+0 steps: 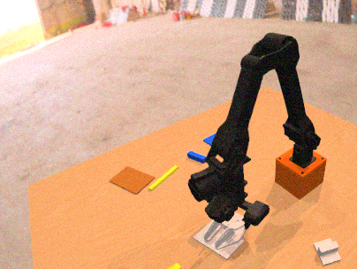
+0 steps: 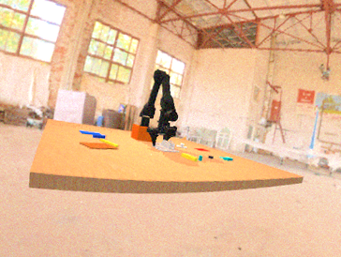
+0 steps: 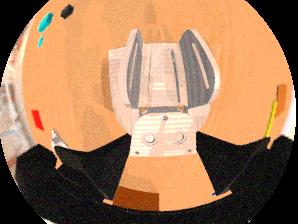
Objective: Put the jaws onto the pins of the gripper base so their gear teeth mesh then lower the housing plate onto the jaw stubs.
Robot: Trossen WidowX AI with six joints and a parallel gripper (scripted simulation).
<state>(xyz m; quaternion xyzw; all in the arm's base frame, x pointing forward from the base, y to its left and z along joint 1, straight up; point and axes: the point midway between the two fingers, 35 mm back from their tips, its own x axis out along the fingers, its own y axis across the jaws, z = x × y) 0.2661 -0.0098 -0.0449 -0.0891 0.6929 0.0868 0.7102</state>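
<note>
Housing plate [image 1: 237,219] [image 3: 164,125] in pincer [image 1: 239,217] [image 2: 163,139] [image 3: 162,135]; jaws [image 1: 226,238] [image 2: 164,145] [image 3: 199,72] on base [image 1: 227,255] [image 2: 168,150] [image 3: 115,56].

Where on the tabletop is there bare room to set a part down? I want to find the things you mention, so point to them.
Bare wood lies between the orange square [image 1: 132,180] and the white base plate [image 1: 225,251], and between that plate and the white stepped block [image 1: 327,252]. It is crowded at the gripper [image 3: 162,135], closed on the housing plate [image 3: 164,121].

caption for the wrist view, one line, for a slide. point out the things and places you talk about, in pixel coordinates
Tool [image 3: 162,135] gripping the pale plate [image 3: 164,125] with two round holes, beside two upright jaws on the wooden table [image 3: 245,65].
</note>
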